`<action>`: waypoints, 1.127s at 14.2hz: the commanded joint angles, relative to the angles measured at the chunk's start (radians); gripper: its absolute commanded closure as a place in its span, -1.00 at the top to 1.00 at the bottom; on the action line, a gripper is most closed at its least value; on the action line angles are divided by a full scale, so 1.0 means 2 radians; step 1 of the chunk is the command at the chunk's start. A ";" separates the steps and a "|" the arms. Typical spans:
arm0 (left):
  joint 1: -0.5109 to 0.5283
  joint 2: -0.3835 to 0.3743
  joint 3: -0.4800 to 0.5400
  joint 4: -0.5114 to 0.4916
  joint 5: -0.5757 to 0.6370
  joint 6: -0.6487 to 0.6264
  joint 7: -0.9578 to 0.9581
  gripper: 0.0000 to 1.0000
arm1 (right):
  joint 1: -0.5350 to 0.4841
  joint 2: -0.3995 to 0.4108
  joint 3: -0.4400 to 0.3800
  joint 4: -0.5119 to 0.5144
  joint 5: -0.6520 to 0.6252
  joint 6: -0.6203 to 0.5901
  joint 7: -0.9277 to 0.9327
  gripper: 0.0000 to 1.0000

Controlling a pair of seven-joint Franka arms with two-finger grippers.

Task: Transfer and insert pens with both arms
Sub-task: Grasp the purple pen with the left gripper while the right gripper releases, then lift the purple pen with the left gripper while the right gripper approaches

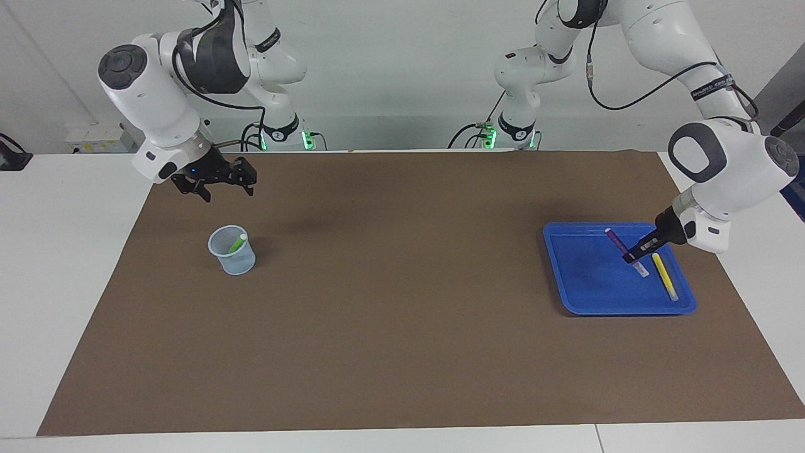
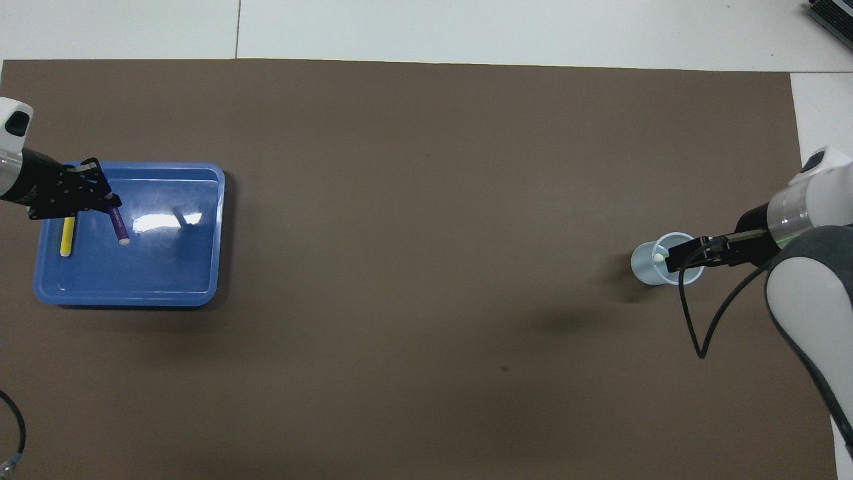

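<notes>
Left claw (image 1: 632, 255) clamped on purple pen (image 1: 615, 241) above tray (image 1: 582, 292); yellow pen (image 1: 664, 275) at its 3 o'clock. Right claw (image 1: 214, 184) apart. Green pen (image 1: 237, 243) in cup (image 1: 233, 251); two left.

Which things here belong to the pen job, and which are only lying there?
Job: purple pen in left end effector, tilted over blue tray; yellow pen in tray; green pen in cup; right end effector moving above the mat.
Not job: brown mat.

A white table (image 1: 63, 264) was covered by a brown mat (image 1: 402, 314), and was backed by a plain white wall (image 1: 390, 63).
</notes>
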 commanded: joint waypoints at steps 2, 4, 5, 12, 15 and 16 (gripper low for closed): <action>-0.035 -0.020 0.003 -0.004 -0.010 -0.011 -0.132 -1.00 | -0.002 -0.001 0.000 0.009 0.086 -0.012 0.007 1.00; -0.047 -0.027 0.003 -0.007 -0.029 -0.021 -0.200 -1.00 | -0.002 -0.001 0.001 0.009 0.125 -0.010 0.021 1.00; -0.047 -0.028 0.003 -0.007 -0.046 -0.021 -0.231 -1.00 | -0.001 -0.001 0.002 0.009 0.143 -0.009 0.027 1.00; -0.063 -0.032 0.002 -0.005 -0.076 -0.011 -0.380 -1.00 | 0.049 -0.001 0.008 0.002 0.246 0.039 0.076 1.00; -0.071 -0.038 0.000 -0.005 -0.097 -0.010 -0.451 -1.00 | 0.078 -0.001 0.007 -0.003 0.272 0.059 0.099 1.00; -0.080 -0.043 0.000 -0.006 -0.098 -0.011 -0.479 -1.00 | 0.084 -0.001 0.008 -0.006 0.280 0.059 0.100 1.00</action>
